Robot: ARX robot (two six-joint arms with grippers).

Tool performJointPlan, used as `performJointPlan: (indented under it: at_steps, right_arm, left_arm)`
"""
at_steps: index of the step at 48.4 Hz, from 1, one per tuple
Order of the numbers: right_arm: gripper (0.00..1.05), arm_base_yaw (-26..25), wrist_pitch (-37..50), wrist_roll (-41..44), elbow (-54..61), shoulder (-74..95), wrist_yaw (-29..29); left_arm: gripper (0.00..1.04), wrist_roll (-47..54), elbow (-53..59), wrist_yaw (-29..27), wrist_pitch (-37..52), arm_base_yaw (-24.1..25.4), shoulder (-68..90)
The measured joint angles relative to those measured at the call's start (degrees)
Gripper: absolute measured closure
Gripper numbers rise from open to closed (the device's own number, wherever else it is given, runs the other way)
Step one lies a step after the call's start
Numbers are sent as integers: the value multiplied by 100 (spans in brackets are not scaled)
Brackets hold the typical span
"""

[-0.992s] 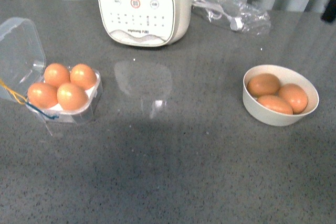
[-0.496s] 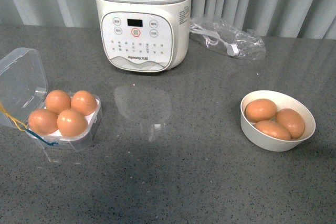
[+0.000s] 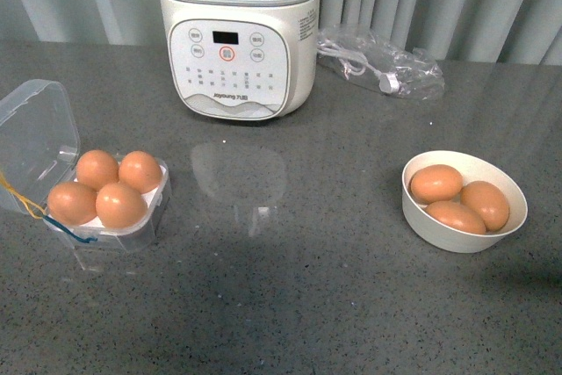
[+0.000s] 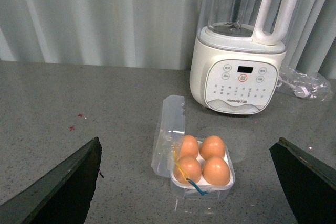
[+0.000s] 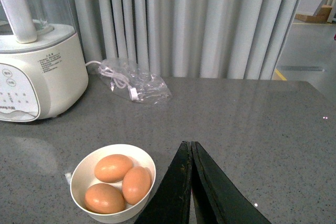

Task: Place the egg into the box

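Note:
The clear box (image 3: 39,133) stands open at the left of the counter, lid raised, yellow and blue strings at its edge. Four orange-brown eggs (image 3: 120,205) fill its slots. It also shows in the left wrist view (image 4: 168,129) with the eggs (image 4: 216,170). Three like eggs (image 3: 436,183) lie in the white bowl (image 3: 465,243). My left gripper (image 4: 187,142) is open and empty, set back from the box, its fingers (image 4: 63,187) wide apart. My right gripper (image 5: 188,143) is shut and empty, beside the bowl (image 5: 131,156). Neither gripper shows in the front view.
A white blender (image 3: 239,50) stands at the back, left of centre. A clear plastic bag with a white cable (image 3: 382,63) lies behind the bowl. Grey curtains hang behind the grey counter (image 3: 290,305).
The front view has shifted, so the scene sits lower in the picture, and a dark shape at its right edge has left. The box, the bowl and the eggs have not moved.

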State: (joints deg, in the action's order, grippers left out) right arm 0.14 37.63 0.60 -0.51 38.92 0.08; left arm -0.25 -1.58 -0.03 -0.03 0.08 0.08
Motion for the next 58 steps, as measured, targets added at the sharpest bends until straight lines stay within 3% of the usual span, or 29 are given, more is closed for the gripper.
performJointPlan:
  at_steps: [30, 58]
  right_arm:
    - [102, 0, -1864, 0, 26, -2006, -2]
    - [102, 0, -2739, 0, 26, -2887, -4]
  left_arm:
    - [7, 0, 0, 0, 0, 0, 0]
    - [7, 0, 0, 0, 0, 0, 0]
